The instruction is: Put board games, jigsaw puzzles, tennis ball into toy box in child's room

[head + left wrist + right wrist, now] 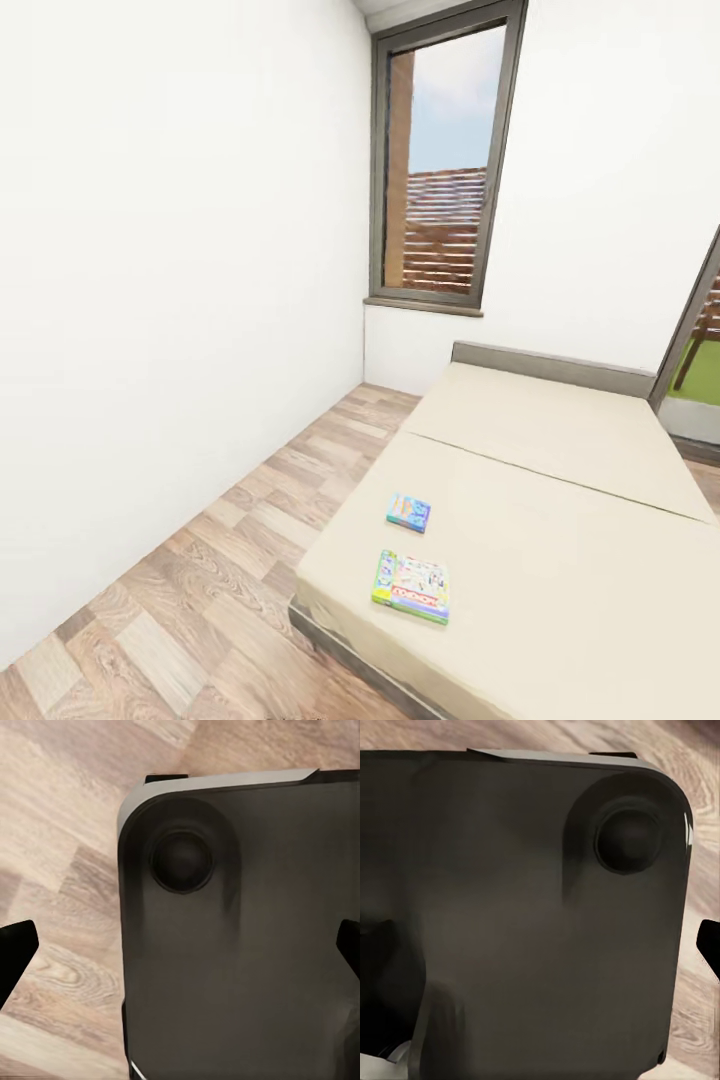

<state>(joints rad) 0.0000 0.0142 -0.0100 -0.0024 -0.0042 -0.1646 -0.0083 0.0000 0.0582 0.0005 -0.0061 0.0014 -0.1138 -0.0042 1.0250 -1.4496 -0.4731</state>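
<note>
Two board games on bed (560, 520): blue one (409, 512) beyond, larger one (412, 587) at near-left corner, long axis across. Both well ahead of arms. Left fingers (15, 952) spread, empty; right fingers: can't tell.

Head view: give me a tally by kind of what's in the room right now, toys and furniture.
Board games: 2, a small blue board game and a larger green-edged board game, both lying flat on the bed.
Beds: 1, the beige bed with a low grey headboard.
Windows: 1 full window, plus the edge of a second opening at the right.
Total: 4 whole items.
</note>
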